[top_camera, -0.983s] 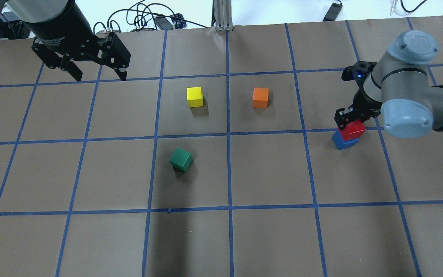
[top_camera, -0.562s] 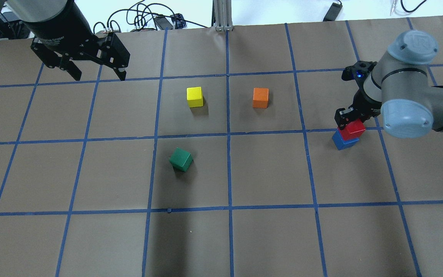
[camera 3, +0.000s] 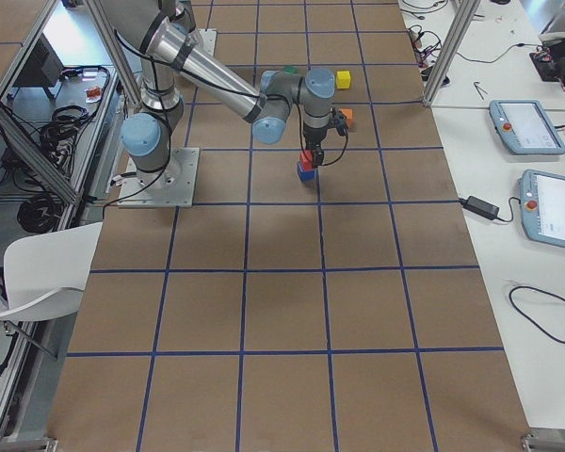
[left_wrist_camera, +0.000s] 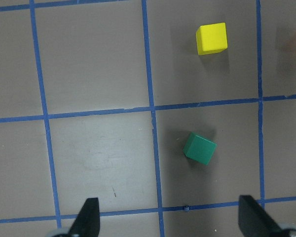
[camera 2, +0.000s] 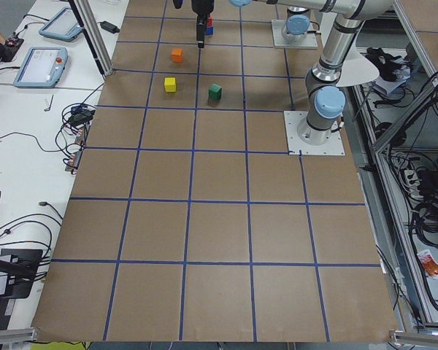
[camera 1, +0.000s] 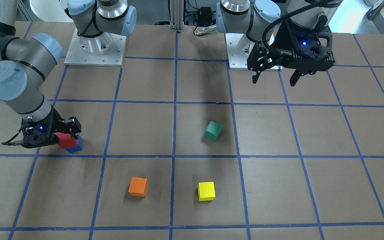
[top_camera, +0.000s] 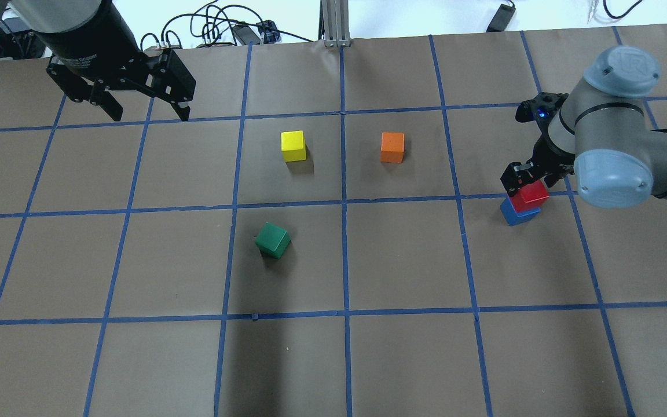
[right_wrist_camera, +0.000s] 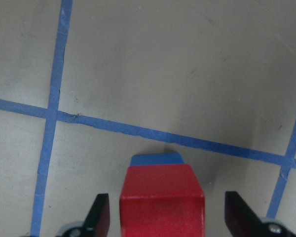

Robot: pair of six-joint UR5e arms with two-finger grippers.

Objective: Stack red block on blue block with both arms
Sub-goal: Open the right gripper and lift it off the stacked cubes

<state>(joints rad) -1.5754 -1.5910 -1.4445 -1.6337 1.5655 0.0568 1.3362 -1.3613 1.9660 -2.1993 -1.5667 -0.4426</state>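
The red block (top_camera: 530, 196) rests on top of the blue block (top_camera: 517, 213) at the table's right side, turned a little against it. My right gripper (top_camera: 527, 186) hangs around the red block. In the right wrist view the red block (right_wrist_camera: 162, 202) sits between the fingers (right_wrist_camera: 99, 217) with a gap on each side, so the gripper (right_wrist_camera: 167, 219) is open; a strip of the blue block (right_wrist_camera: 155, 159) shows behind it. My left gripper (top_camera: 151, 116) is open and empty, high over the far left of the table.
A yellow block (top_camera: 293, 145) and an orange block (top_camera: 392, 147) stand in the middle far row. A green block (top_camera: 272, 240) lies turned, nearer the robot. Cables and a metal post (top_camera: 333, 23) line the far edge.
The right gripper's visible finger has moved slightly off the red block, which sits a touch lower on the blue block. The left arm has hardly moved.
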